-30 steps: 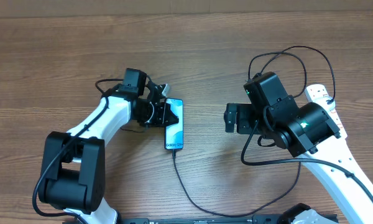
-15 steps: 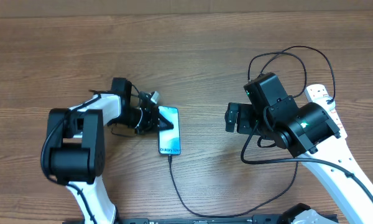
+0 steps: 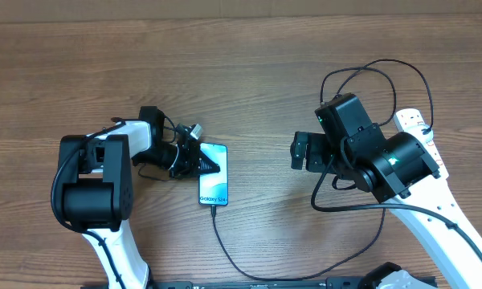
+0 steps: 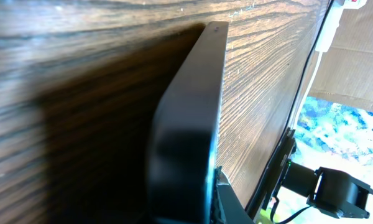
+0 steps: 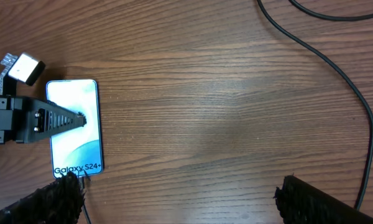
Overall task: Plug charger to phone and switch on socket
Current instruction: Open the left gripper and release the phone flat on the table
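The phone [image 3: 214,186] lies screen up on the wooden table, left of centre, and shows "Galaxy S24". My left gripper [image 3: 199,163] is shut on its upper left edge. In the left wrist view the phone's dark edge [image 4: 193,112] fills the middle, with one finger [image 4: 227,202] pressed against its screen side. The charger [image 3: 214,221], a thin black cable, sits in the phone's bottom end and runs toward the table's front edge. My right gripper [image 3: 299,151] hangs open over bare table right of the phone [image 5: 74,127]. The socket [image 3: 411,122] peeks out white behind the right arm.
Black cable [image 3: 377,71] loops over the table behind the right arm, and a strand of it [image 5: 323,56] crosses the right wrist view. The left arm's base [image 3: 92,201] stands at the table's front edge, front left of the phone.
My left gripper has pulled the phone toward the front left, and the left arm has folded back toward its base. The charger followed the phone. The right arm has not moved.
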